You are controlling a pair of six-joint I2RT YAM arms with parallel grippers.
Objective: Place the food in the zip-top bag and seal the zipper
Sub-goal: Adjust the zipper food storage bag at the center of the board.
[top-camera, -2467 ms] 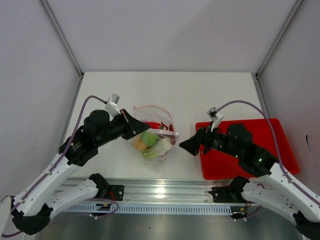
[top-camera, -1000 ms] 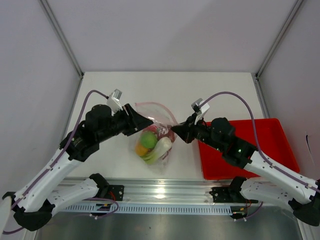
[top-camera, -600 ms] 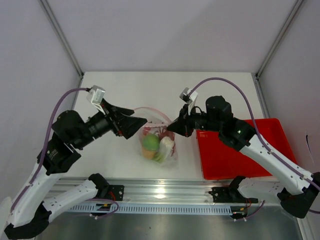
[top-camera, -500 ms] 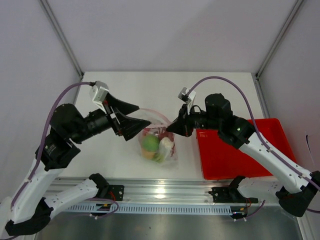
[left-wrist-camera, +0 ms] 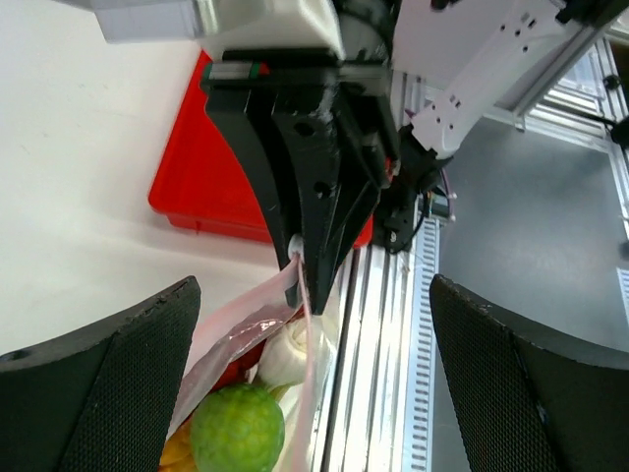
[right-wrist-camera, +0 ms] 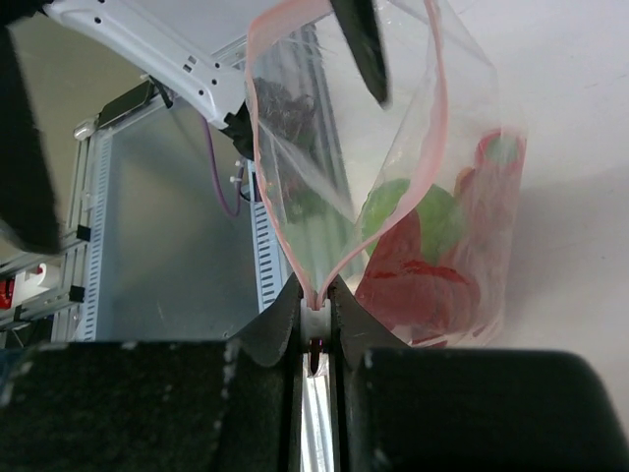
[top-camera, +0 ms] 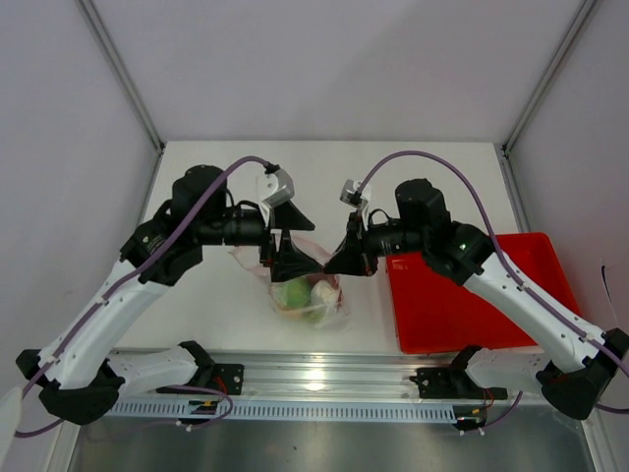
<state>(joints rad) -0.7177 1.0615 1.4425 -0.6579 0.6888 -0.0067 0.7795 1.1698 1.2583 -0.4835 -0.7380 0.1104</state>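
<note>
The clear zip-top bag (top-camera: 329, 307) hangs by one corner, with its mouth gaping. My right gripper (top-camera: 339, 262) (right-wrist-camera: 314, 297) is shut on the pink zipper (right-wrist-camera: 261, 187) at that corner. The food lies inside the bag: a round green fruit (left-wrist-camera: 239, 431) (top-camera: 292, 292), a pale stalk (left-wrist-camera: 287, 354), and red and orange pieces (right-wrist-camera: 401, 275). My left gripper (top-camera: 293, 242) (left-wrist-camera: 313, 324) stands wide open above the bag's mouth, facing the right gripper, and holds nothing. Its fingers (left-wrist-camera: 98, 393) flank the zipper (left-wrist-camera: 306, 324) without touching it.
A red tray (top-camera: 472, 295) (left-wrist-camera: 211, 187) lies on the white table to the right of the bag, under the right arm. The aluminium rail (top-camera: 314, 379) runs along the near edge, just below the bag.
My left gripper let go of the bag's left edge, opened wide and swung over the bag toward the right gripper. The right gripper lifted its corner and shifted slightly left.
</note>
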